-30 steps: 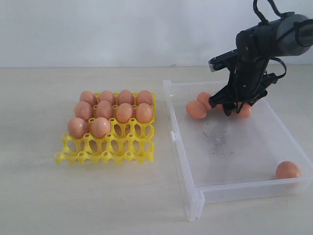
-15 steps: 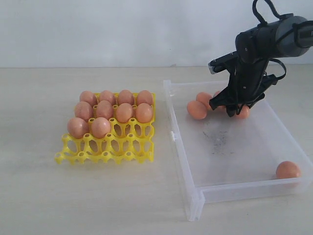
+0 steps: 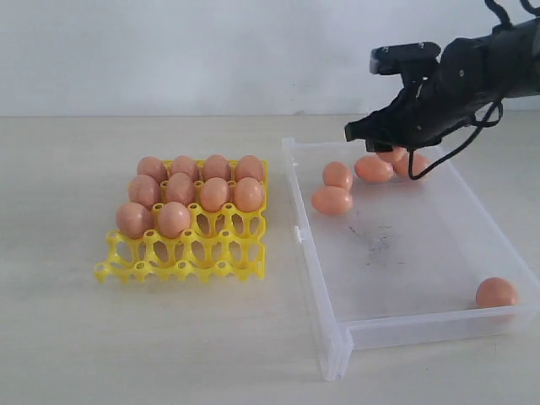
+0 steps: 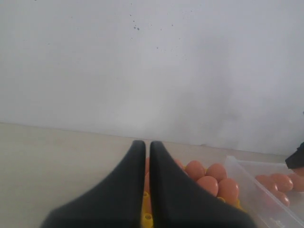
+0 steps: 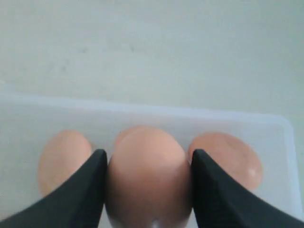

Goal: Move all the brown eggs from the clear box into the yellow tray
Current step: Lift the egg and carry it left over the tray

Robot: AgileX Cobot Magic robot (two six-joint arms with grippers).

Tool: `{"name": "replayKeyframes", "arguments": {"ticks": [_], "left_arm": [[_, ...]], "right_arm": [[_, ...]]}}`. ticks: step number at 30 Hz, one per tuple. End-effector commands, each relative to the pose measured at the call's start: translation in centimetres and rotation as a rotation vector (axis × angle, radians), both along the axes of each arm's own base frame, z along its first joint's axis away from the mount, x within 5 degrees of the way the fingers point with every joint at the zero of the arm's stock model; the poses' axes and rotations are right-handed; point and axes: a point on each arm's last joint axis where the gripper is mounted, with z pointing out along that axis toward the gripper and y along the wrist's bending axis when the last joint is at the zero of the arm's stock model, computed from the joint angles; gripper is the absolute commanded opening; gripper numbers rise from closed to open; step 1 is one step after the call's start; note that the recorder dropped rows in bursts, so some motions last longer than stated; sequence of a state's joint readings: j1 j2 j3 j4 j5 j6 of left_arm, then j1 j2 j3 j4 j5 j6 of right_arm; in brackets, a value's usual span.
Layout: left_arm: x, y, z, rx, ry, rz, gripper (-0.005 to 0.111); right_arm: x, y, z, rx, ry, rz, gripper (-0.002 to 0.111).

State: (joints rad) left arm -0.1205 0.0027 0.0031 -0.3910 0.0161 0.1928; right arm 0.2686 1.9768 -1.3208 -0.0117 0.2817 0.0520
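Several brown eggs fill the far rows of the yellow tray on the left. The clear box lies to its right with several loose eggs near its far end and one egg in its near right corner. My right gripper hangs over the far end of the box. In the right wrist view the right gripper is shut on one brown egg, with another egg on either side. My left gripper is shut and holds nothing, with the tray beyond it.
The pale table runs to a white wall at the back. The box's low far wall stands just behind the held egg. Dark specks mark the box floor. The tray's nearest row holds nothing.
The right arm has risen and tilted to about halfway between upright and level. The loose eggs at the box's far end have shifted, and one has rolled toward the near left.
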Motion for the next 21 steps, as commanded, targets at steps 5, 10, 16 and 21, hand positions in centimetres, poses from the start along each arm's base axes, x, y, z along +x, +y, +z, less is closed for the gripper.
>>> {"name": "replayKeyframes", "arguments": {"ticks": [5, 10, 16, 21], "left_arm": [[0.0, 0.0, 0.3, -0.019, -0.018, -0.001, 0.004], [0.0, 0.0, 0.3, -0.019, -0.018, -0.001, 0.004], [0.0, 0.0, 0.3, -0.019, -0.018, -0.001, 0.004], [0.0, 0.0, 0.3, -0.019, -0.018, -0.001, 0.004]], "right_arm": [[-4.4, 4.1, 3.5, 0.162, -0.456, 0.128, 0.000], [-7.2, 9.7, 3.6, 0.304, -0.646, 0.452, 0.000], [-8.9, 12.7, 1.4, 0.591, -0.756, 0.760, 0.000], [-8.6, 13.9, -2.5, 0.551, -0.597, 0.890, 0.000]]}}
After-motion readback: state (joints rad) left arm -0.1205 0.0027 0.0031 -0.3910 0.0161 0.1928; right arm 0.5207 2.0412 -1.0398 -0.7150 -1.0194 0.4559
